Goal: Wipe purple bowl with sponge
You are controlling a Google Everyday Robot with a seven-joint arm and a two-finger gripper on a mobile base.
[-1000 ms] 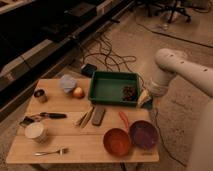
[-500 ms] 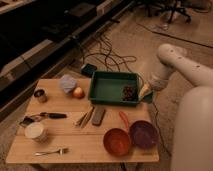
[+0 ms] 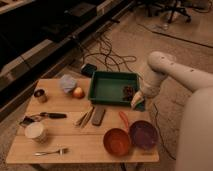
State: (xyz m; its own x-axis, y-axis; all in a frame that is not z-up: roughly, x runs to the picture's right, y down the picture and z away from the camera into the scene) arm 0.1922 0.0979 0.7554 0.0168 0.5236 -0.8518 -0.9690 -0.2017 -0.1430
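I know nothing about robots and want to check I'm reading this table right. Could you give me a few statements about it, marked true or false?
1. The purple bowl sits beside the orange bowl near the front edge of the table. True.
2. The gripper is down inside the purple bowl. False: it is at the near right corner of the green tray, behind the bowl as the camera sees it.
3. The fork lies in the green tray. False: it lies on the table's front left part, as the camera sees it, far from the tray.
4. A dark grey block lies on the table in front of the green tray. True.
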